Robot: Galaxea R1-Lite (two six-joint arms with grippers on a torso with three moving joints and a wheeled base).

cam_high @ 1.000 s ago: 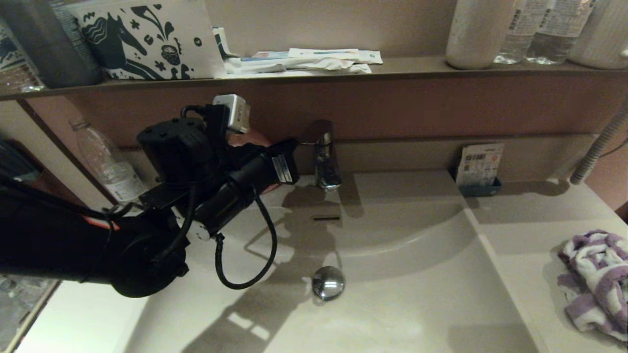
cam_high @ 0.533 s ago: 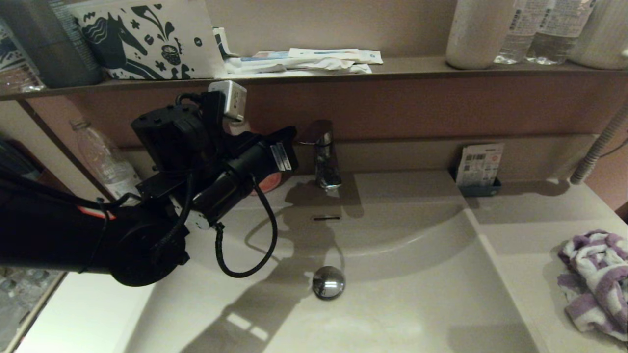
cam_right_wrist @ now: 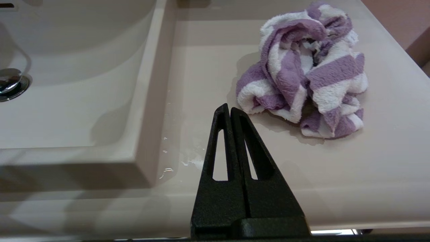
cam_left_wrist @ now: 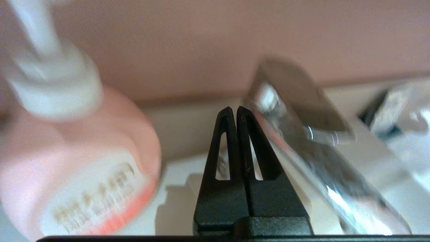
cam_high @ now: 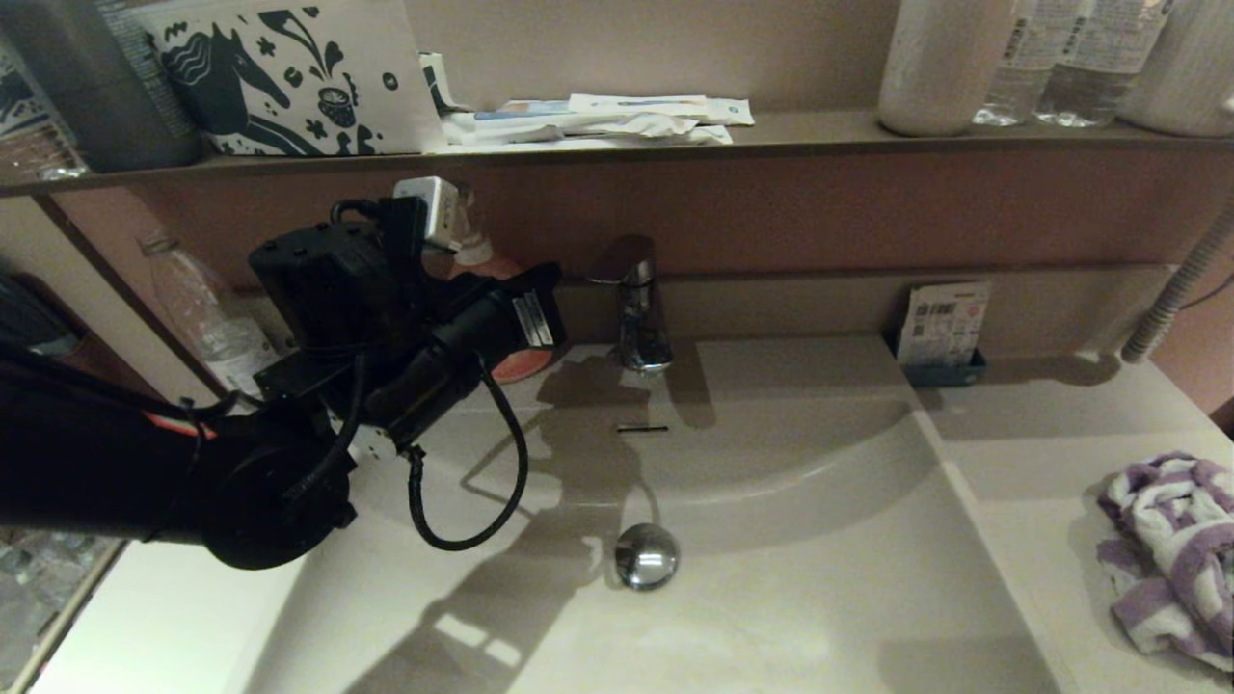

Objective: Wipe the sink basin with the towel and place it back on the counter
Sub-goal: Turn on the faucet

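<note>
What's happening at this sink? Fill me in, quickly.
Nothing is being held. The towel lies bunched on the counter, right of the sink basin. The right gripper is shut and empty, short of the towel. The left gripper, also shut and empty, is raised near the faucet and a pink pump bottle.

We note a chrome faucet point(cam_high: 636, 308) as the reference fixture. Just left of it stands a pink pump bottle point(cam_high: 501, 328), further left a clear plastic bottle point(cam_high: 207, 318); to its right a printed card point(cam_high: 943, 323) sits in a dark holder. On the brown shelf point(cam_high: 819, 135) above the faucet we record flat packets point(cam_high: 598, 118), a horse-patterned pouch point(cam_high: 289, 77), and bottles point(cam_high: 1070, 63).
</note>
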